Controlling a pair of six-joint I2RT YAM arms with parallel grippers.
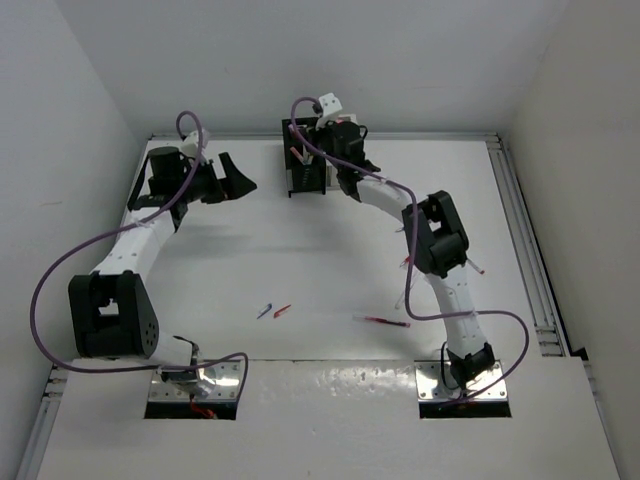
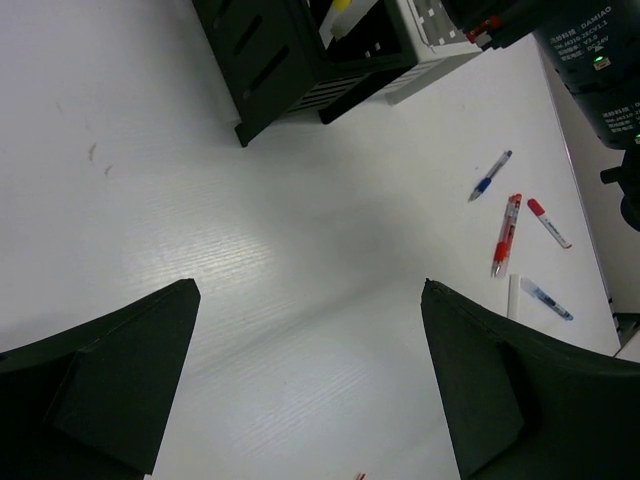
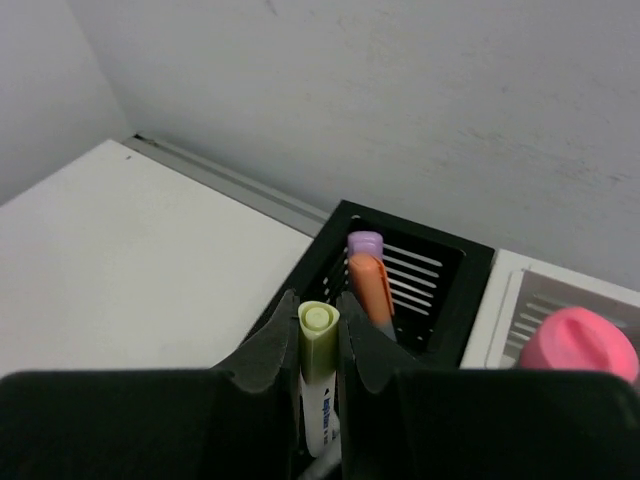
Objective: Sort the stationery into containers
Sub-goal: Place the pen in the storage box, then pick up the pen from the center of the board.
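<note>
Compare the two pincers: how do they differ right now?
The left pincer is open and empty; the right pincer is shut on a yellow-green marker. The left pincer hangs over bare table, away from the black holder; the right pincer sits right at it. Both have black fingers.

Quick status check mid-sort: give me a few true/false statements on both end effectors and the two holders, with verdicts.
1. The right end effector grips a yellow-green marker. True.
2. The left end effector holds a red pen. False: it is open and empty; the red pen lies on the table.
3. The black holder is empty. False: a lilac-capped marker and an orange marker stand in it.
4. A pink piece sits in the white holder. True.
</note>
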